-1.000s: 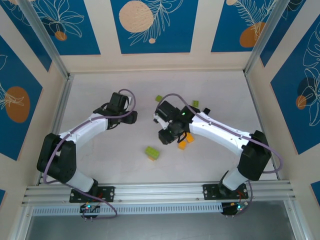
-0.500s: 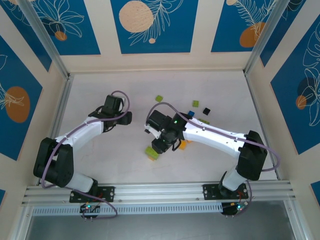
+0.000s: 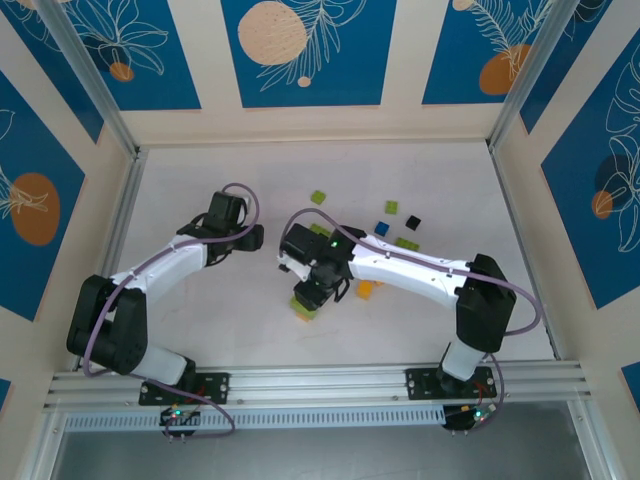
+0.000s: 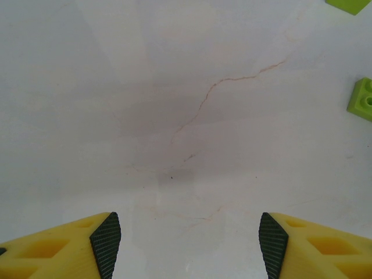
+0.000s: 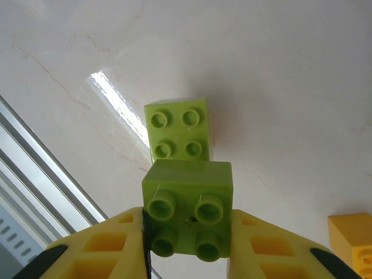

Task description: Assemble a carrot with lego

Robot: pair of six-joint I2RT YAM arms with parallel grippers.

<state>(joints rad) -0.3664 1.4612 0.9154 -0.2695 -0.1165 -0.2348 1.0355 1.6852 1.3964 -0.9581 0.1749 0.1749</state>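
The lego point(image 3: 318, 197) lies scattered over the middle of the white table point(image 3: 230, 330): lime, blue, black and orange bricks beside the right arm. The step in hand appears to be stacking the green top of the carrot. The right gripper point(image 5: 189, 238) is clenched on a lime held brick point(image 5: 187, 212), studs up. It hangs just above and beside a second lime brick point(image 5: 177, 131) that rests on an orange brick near the front rail. An orange brick point(image 5: 351, 238) sits apart to one side. The next move probably calls for squaring the held brick over those four studs and pressing straight down. The left gripper point(image 4: 189, 238) hovers over bare table, jaws parted and empty. No writing or brand can be read anywhere.
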